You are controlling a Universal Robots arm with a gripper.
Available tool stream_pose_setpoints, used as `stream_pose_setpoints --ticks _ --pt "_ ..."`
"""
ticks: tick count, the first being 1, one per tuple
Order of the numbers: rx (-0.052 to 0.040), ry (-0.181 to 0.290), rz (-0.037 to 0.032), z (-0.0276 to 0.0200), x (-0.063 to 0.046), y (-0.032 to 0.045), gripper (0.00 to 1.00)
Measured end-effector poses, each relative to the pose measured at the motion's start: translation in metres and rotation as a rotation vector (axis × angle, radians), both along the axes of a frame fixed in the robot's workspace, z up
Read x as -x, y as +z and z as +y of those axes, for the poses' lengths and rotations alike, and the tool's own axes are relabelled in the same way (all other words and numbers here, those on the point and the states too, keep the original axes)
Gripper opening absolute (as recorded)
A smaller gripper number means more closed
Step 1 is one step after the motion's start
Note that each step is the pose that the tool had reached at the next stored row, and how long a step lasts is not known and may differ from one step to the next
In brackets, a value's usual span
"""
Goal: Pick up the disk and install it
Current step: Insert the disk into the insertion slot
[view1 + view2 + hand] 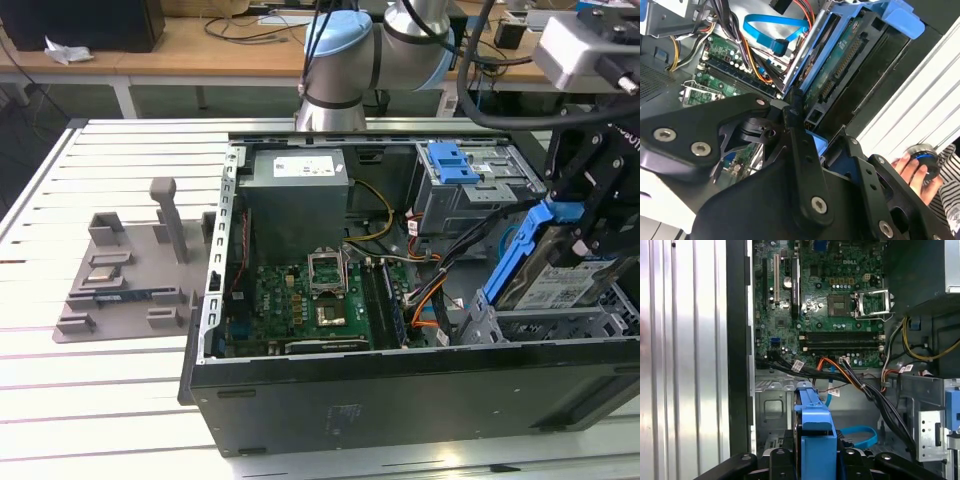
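- Disk (560,280) is riding tilted in our hand (590,225), over the drive cage (540,325) at the corner of the open computer case (400,390) on the exterior view's right.
- We are clamping the hand shut on the disk by its blue side rails; in the first wrist view a blue rail end (815,432) is sticking up between the fingers (777,457).
- We are judging the pick-up done: the disk is hanging off the bench (110,370), carried inside the case.
- We are judging the install unfinished: the disk is sitting at a slant, above the cage, not seated level.
- Loose cables (855,380) are lying just beside the cage, near the motherboard (310,300).
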State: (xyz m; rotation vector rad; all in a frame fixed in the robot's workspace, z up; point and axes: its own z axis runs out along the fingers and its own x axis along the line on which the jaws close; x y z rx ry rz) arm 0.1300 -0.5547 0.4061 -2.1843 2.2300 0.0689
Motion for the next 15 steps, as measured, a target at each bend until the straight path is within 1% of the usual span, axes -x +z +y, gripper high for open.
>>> stream_pose_setpoints --ticks 5,12,13,15 --pt "0.0000 0.000 0.0002 0.0000 0.0000 -0.0115 0.37" --pt "-0.0001 0.000 0.0002 0.0000 0.0000 -0.0126 0.38" --pt "-0.0002 0.000 0.0003 0.0000 0.0000 -0.0127 0.44" --pt "-0.0001 0.000 0.0002 0.0000 0.0000 -0.0127 0.44"
